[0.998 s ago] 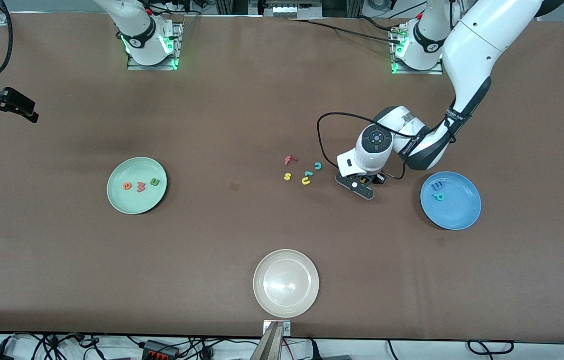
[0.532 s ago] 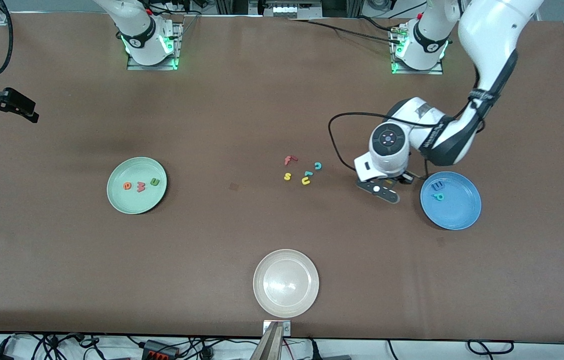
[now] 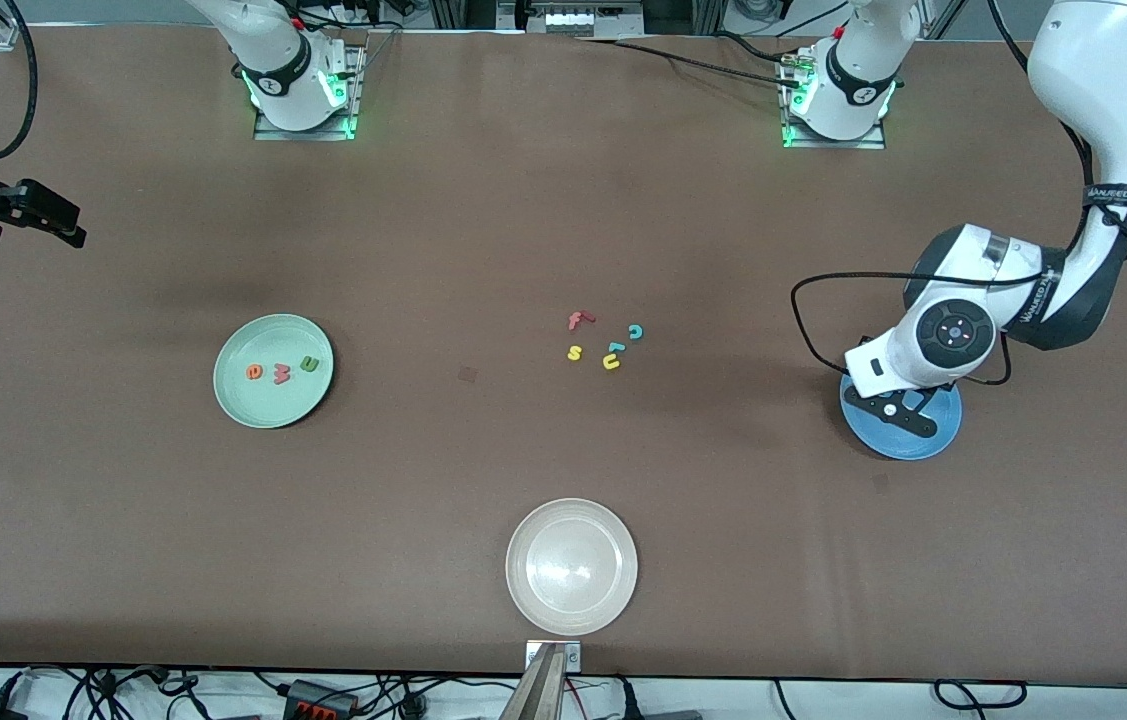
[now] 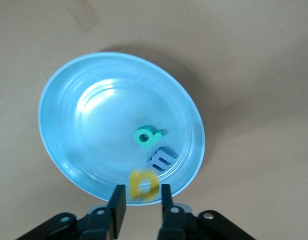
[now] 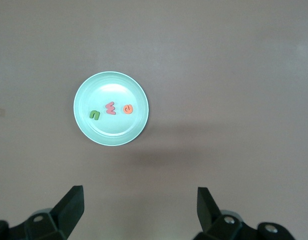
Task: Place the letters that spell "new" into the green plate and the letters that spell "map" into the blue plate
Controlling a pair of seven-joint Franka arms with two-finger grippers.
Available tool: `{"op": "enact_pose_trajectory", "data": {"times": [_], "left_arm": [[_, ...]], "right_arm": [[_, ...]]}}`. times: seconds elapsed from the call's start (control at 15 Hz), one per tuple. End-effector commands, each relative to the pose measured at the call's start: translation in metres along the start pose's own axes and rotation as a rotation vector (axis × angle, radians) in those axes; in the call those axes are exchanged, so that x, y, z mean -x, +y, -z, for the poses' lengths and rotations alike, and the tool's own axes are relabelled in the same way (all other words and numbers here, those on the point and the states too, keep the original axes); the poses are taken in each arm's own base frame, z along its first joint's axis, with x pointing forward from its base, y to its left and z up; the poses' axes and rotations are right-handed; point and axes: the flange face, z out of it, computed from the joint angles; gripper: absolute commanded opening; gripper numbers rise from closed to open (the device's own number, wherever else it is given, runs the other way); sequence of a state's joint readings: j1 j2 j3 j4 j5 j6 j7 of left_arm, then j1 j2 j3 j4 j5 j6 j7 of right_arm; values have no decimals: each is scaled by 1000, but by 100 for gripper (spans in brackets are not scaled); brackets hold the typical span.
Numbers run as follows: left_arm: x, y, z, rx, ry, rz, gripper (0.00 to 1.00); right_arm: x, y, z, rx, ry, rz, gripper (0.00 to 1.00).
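Letters for "new", three in all, lie in a row inside the green plate [image 3: 230, 402] toward the right arm's end of the bench [image 3: 723, 560]: orange e [image 3: 253, 372], salmon w [image 3: 281, 373], green n [image 3: 309, 364]. The right arm waits high over that end, and its claw [image 5: 140, 197] is spread wide with nothing in it.

Five spare letters sit loose mid-bench, well apart from every plate: a red f [image 3: 578, 320], a yellow s [image 3: 574, 352], a teal c [image 3: 635, 331], another small teal piece [image 3: 615, 348] and a yellow u [image 3: 611, 362] touching it. One cream-white plate [image 3: 521, 598] lies nearest the front camera.

One blue plate [image 3: 923, 446] lies toward the left arm's end, mostly covered in the front view by the left arm's wrist. In it rest the teal p [image 4: 146, 136] and blue m [image 4: 161, 160], just beside each other. The left claw [image 4: 142, 200] hangs over the plate's rim, its tips parted narrowly; the yellow a [image 4: 144, 184] shows blurred between them, with a sliver of gap on each side.

Plain brown covering spans the bench; cables trail along its near edge.
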State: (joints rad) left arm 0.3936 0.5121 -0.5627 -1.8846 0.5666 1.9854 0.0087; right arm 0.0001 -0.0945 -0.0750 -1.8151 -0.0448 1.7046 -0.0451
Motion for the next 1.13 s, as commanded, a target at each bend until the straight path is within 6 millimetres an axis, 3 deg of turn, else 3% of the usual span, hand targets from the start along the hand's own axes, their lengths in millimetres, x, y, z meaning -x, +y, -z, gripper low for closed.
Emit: {"op": "enact_pose_trajectory", "data": {"times": [0.0,0.13,0.27,0.53,0.8,1.06], "left_arm": [[-2,0,3,4,8,-9,100],[-6,-2,14,2,25,0,100],[-12,6,38,40,51,7,100],[-11,-13,107,150,26,89,100],[6,-39,188,221,47,152,100],[39,-55,246,288,124,232,100]], "right_arm": [[2,-1,-1,2,2,17,100],[3,-1,0,3,1,17,100],[2,-1,0,2,1,9,100],[3,0,-1,1,-7,0,100],[1,-2,-1,1,-4,1,100],[3,2,5,3,6,-4,100]]}}
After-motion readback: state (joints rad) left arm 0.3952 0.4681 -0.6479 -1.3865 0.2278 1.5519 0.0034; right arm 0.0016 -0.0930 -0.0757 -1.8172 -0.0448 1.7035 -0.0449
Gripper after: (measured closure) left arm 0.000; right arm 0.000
